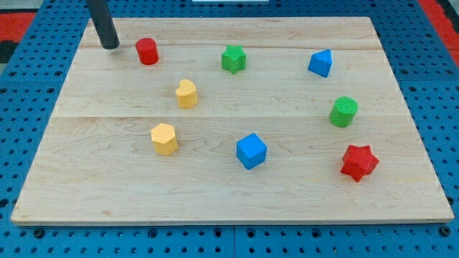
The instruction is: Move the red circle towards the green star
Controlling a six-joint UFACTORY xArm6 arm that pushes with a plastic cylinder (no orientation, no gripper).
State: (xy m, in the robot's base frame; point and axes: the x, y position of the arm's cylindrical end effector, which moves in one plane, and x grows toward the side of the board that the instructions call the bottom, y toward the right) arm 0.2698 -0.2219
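Note:
The red circle [147,51] is a short red cylinder near the board's top left. The green star [233,59] sits to its right, near the top middle, with bare wood between them. My tip [110,46] is the lower end of the dark rod that comes down from the view's top. It rests on the board just left of the red circle, a small gap apart from it.
A yellow heart [186,93] and a yellow hexagon [164,138] lie below the red circle. A blue cube [251,150] sits lower middle, a blue block [321,63] top right, a green cylinder [343,112] and a red star [358,162] at right. The wooden board [100,193] lies on blue pegboard.

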